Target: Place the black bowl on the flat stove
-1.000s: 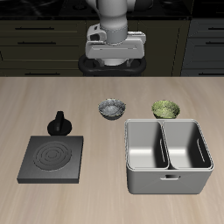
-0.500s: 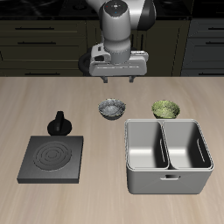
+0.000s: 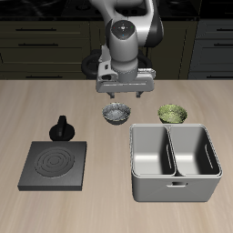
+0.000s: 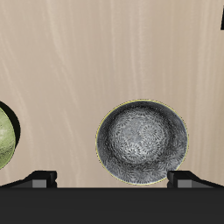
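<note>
Exterior view: the hand (image 3: 125, 93) hangs above the counter (image 3: 36, 109), near the upper middle of the frame, over the black bowl (image 3: 115, 113).
Hand state: fingers spread wide, nothing between them; in the wrist view both fingertips (image 4: 41, 178) show apart at the frame's edge with the bowl's rim between.
Black bowl: upright on the counter, centre of the exterior frame, just behind the grey bin (image 3: 175, 162); the green bowl (image 3: 172, 113) sits beside it, apart.
Flat stove: (image 3: 55, 165) lower left of the exterior frame, well apart from the bowl, its ringed top bare; its black control knob (image 3: 61, 128) stands just behind it.
Handling: judged light, rigid and smooth, so likely to slip or tip if pinched off-centre.
Hold: one finger inside, one outside the rim wall.
Hard to tell: the hand's height above the rim; the green bowl (image 4: 4, 138) is cut off in the wrist view.
</note>
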Tool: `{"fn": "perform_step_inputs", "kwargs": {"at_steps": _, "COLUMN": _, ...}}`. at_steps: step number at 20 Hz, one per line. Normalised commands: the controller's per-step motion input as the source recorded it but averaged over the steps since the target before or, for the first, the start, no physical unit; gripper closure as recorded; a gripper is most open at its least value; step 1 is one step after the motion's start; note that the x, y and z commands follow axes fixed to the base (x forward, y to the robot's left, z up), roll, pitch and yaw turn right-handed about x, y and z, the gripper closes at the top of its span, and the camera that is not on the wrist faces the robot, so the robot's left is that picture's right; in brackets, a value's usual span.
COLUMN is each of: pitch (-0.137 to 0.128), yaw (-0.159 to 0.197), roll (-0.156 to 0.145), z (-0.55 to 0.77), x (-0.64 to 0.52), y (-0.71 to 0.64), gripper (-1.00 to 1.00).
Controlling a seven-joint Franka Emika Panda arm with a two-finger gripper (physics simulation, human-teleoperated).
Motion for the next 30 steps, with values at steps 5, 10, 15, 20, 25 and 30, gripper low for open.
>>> {"fn": "perform_step_inputs", "kwargs": {"at_steps": 5, "pitch": -0.003, "yaw": 0.055, "roll": -0.018, "z": -0.31, "x": -0.01, "y": 0.06, "gripper": -1.0}}
{"fn": "perform_step_inputs", "kwargs": {"at_steps": 10, "pitch": 0.043, "yaw": 0.015, "roll": 0.019, "z": -0.32, "x": -0.01, "y": 0.15, "gripper": -1.0}}
{"fn": "perform_step_inputs", "kwargs": {"at_steps": 15, "pitch": 0.051, "yaw": -0.008, "roll": 0.019, "z": -0.24, "x": -0.01, "y": 0.12, "gripper": -1.0}}
{"fn": "perform_step_inputs", "kwargs": {"at_steps": 20, "pitch": 0.041, "yaw": -0.016, "roll": 0.004, "z": -0.2, "x": 0.0, "y": 0.01, "gripper": -1.0}}
{"fn": "perform_step_inputs", "kwargs": {"at_steps": 25, "pitch": 0.035, "yaw": -0.008, "roll": -0.007, "z": -0.18, "x": -0.03, "y": -0.01, "gripper": -1.0}}
{"fn": "perform_step_inputs", "kwargs": {"at_steps": 30, "pitch": 0.059, "yaw": -0.018, "roll": 0.018, "z": -0.27, "x": -0.03, "y": 0.0, "gripper": -1.0}}
